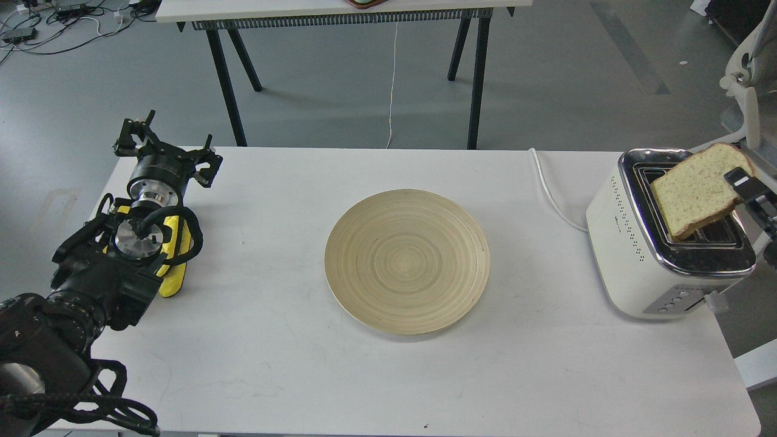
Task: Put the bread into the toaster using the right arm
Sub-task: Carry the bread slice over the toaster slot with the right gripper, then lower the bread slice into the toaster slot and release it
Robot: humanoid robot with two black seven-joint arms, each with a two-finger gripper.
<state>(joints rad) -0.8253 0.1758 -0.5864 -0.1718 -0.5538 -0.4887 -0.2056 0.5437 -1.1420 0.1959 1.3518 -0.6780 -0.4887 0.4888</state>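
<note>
The bread, a pale speckled slice with brown crust, hangs tilted just over the chrome top of the cream-white toaster, its lower corner at the slots. My right gripper comes in from the right edge and is shut on the slice's right end; most of that arm is out of view. My left gripper rests over the table's far left corner, open and empty.
A round wooden plate lies empty in the middle of the white table. A yellow cloth lies under my left arm. The toaster's white cord runs off the far edge. A white chair stands at the right.
</note>
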